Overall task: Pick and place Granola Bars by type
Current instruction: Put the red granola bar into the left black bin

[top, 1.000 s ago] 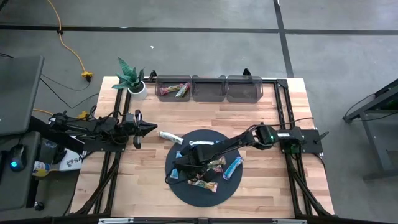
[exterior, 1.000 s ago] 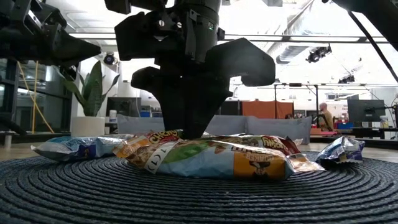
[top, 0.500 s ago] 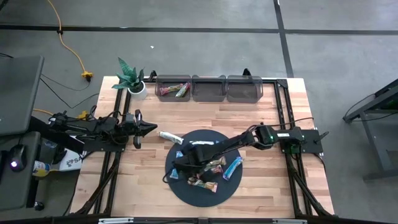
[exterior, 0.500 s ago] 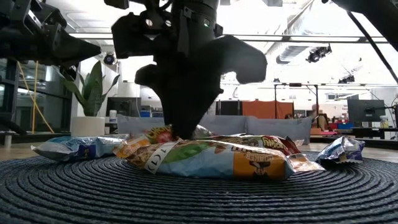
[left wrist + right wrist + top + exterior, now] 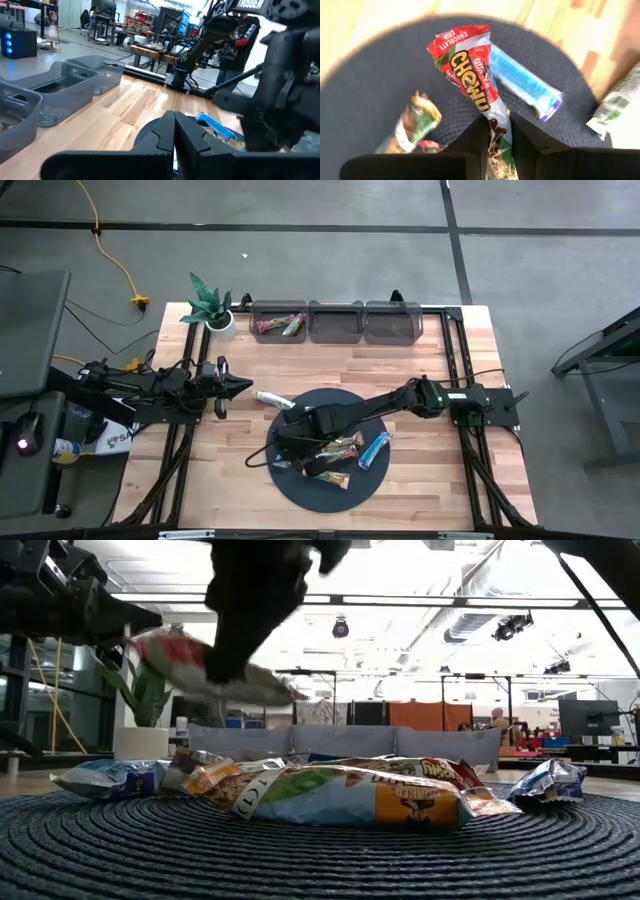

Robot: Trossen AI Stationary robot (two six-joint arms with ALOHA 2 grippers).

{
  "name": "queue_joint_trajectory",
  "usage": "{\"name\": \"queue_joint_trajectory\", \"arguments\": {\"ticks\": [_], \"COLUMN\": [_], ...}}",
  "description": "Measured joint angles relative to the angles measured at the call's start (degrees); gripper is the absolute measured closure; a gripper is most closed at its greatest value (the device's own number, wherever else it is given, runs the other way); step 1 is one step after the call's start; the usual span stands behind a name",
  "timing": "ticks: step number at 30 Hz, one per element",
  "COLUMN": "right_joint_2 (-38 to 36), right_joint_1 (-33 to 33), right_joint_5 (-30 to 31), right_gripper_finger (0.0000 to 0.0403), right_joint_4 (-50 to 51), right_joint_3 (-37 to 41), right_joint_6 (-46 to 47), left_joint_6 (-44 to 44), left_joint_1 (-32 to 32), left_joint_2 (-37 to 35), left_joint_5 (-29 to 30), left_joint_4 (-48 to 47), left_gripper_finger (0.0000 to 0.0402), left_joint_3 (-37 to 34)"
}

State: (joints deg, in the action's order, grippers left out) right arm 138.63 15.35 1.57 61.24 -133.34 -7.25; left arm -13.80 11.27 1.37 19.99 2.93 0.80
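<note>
A red Chewy bar [image 5: 470, 70] is clamped near its middle between the narrowly parted fingers of the right tool [image 5: 497, 137] and is held clear above the dark round mat [image 5: 305, 480], as seen also in the low view, where the bar [image 5: 205, 665] hangs in the air beneath the arm. In the high view the right tool [image 5: 283, 448] is seen over the mat's left part. Beneath it, a light blue bar [image 5: 522, 82] and a green-brown bar [image 5: 412, 125] are left lying on the mat, with more bars [image 5: 340, 790] heaped at the mat's middle. Another bar [image 5: 272, 398] is seen on the wooden surface [image 5: 420, 480] just off the mat's upper left edge. Two bars [image 5: 280, 326] are held in the leftmost of three clear bins [image 5: 335, 322] along the far edge, beside a potted plant [image 5: 208, 305]. The left tool [image 5: 238, 385], fingers pressed together, is parked at the surface's left side.
</note>
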Motion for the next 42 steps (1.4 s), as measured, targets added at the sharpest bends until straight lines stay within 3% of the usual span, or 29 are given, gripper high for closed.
{"name": "queue_joint_trajectory", "arguments": {"ticks": [10, 21, 34, 42], "right_joint_2": [-3.0, -5.3, -11.2, -13.5], "right_joint_1": [0.0, -1.4, -10.4, -19.6], "right_joint_5": [-5.6, -5.9, -1.9, -1.9], "right_gripper_finger": [0.0348, 0.0348, 0.0348, 0.0348], "right_joint_4": [-7.4, -20.1, -38.3, -40.1], "right_joint_3": [-0.2, -0.2, -0.2, -0.2], "right_joint_6": [11.2, 20.2, 17.5, 10.8], "left_joint_6": [0.0, 0.0, 0.0, 0.0], "left_joint_1": [0.0, 0.0, 0.0, 0.0], "left_joint_2": [0.0, 0.0, 0.0, 0.0], "left_joint_5": [0.0, 0.0, 0.0, 0.0], "left_joint_4": [0.0, 0.1, 0.0, 0.0], "left_gripper_finger": [0.04, 0.04, 0.04, 0.04], "left_joint_3": [0.0, 0.0, 0.0, 0.0]}}
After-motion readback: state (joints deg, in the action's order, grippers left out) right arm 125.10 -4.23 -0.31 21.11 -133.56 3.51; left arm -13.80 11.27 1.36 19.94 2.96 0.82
